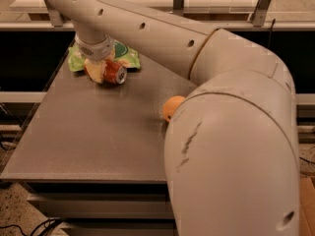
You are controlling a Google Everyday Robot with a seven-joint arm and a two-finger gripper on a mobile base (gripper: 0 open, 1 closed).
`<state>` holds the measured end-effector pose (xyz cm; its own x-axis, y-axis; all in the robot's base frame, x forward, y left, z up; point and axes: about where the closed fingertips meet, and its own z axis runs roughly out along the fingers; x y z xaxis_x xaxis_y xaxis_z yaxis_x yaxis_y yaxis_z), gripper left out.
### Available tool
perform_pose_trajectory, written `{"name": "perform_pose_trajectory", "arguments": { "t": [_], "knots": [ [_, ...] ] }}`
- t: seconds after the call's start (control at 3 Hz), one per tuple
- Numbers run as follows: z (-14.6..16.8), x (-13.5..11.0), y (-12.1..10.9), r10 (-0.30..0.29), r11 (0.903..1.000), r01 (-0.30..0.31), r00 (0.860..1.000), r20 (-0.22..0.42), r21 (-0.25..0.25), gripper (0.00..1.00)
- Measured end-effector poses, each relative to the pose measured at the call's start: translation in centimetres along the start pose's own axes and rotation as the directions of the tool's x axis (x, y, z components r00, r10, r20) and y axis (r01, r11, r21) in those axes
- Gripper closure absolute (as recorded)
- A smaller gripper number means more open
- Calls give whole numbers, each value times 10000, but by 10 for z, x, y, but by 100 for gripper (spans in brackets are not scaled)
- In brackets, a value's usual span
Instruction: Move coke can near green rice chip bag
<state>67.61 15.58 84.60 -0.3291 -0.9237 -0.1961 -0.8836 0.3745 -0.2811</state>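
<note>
The coke can (116,73), red with a silver top, lies tilted on its side at the back left of the grey table (98,136). Its top faces right. My gripper (101,71) hangs from the long white arm and is opening on the coke can, with pale fingers (94,71) around its left part. The green rice chip bag (127,57) lies flat right behind the can and touches or nearly touches it. The wrist hides the bag's middle; its left end (76,61) shows beside the gripper.
A round orange fruit (172,107) sits mid-right on the table, partly behind my arm's large white body (231,156), which fills the right foreground. The table's left edge is close to the gripper. A rail and a dark gap run behind the table.
</note>
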Motion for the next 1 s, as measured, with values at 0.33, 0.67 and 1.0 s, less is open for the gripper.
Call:
{"name": "perform_pose_trajectory", "arguments": {
  "t": [0.33,0.67,1.0],
  "knots": [
    [3,5,-6,262,9996,-261,9996,62,-72,60],
    [5,6,-8,369,9992,-367,9992,129,-151,36],
    [6,7,-10,388,9991,-384,9991,171,-203,13]
  ]
}}
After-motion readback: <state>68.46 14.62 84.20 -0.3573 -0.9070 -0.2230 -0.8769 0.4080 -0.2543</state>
